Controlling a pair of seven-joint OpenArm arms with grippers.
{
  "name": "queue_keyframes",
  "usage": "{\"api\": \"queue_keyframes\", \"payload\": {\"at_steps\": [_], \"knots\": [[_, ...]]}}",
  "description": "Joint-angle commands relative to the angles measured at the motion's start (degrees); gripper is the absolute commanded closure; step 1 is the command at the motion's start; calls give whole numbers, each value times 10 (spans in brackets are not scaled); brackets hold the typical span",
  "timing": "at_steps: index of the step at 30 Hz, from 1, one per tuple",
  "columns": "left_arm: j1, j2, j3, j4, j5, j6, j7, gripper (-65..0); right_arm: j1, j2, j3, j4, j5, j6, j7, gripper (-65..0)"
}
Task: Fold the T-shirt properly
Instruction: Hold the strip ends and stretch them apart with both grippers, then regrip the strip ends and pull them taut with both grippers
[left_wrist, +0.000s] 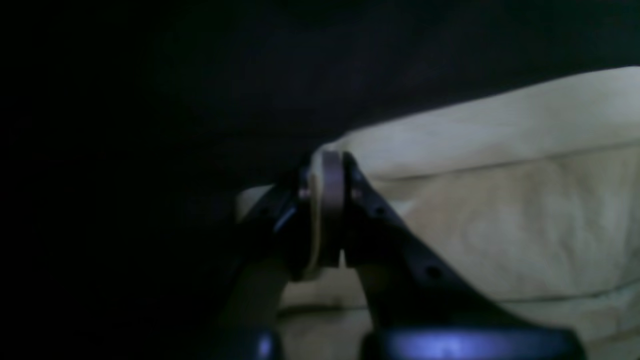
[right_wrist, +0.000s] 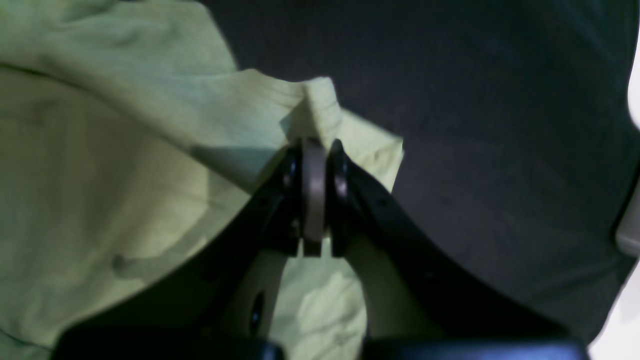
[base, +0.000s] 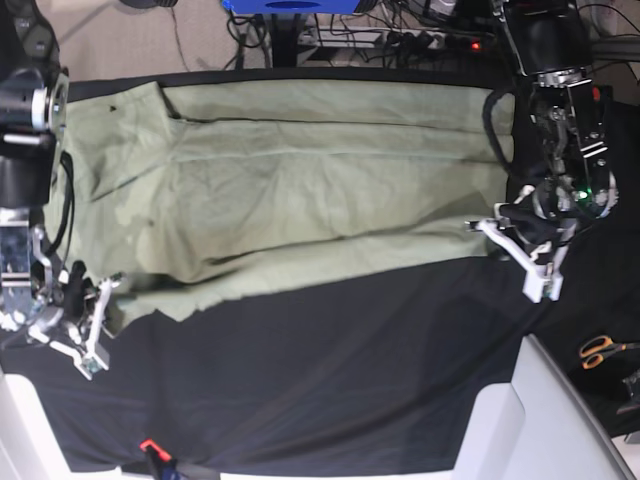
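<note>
Left gripper (left_wrist: 327, 210) – jaws clamped tight on pinched edge of pale sage-green cotton T-shirt (base: 300, 190). Right gripper (right_wrist: 315, 195) likewise pinched on bunched hem corner. T-shirt spread across far half of black table cloth (base: 320, 380), near edge wavy. Near half bare cloth – open room. Orange-handled scissors (base: 600, 350) lie off to the side.

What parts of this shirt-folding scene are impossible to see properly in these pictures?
- T-shirt collar and label: not visible in the base view.
- Left wrist view: very dark and blurred; left gripper hides the pinched edge.
- Right wrist view: right gripper covers its pinch; fabric blurred.
- Scissors: partly cut off at the base view's edge.
</note>
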Motion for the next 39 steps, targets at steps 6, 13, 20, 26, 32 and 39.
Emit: {"api": "queue_keyframes", "payload": {"at_steps": [6,13,20,26,32,39], "knots": [[11,-5,8,13,-5,1,-12,0,-36,3,21,100,6,1,-41,-2],[51,-21,49,34,-5,1,-13,0,-92,2,21,195,8,-1,-112,-2],[87,-23,50,81,-5,1,-11,0,-167,-21,50,308,7,-2,-186,-2],[114,-55,91,88,-5,1,-14,0,-220,-43,79,350,6,-2,-192,-2],[137,-59,91,89,-5,1,-35,0,-264,-62,106,380,6,-2,-191,-2],[139,-70,96,89,-7,1,-37,0,-305,-80,125,420,6,-2,-192,-2]]}}
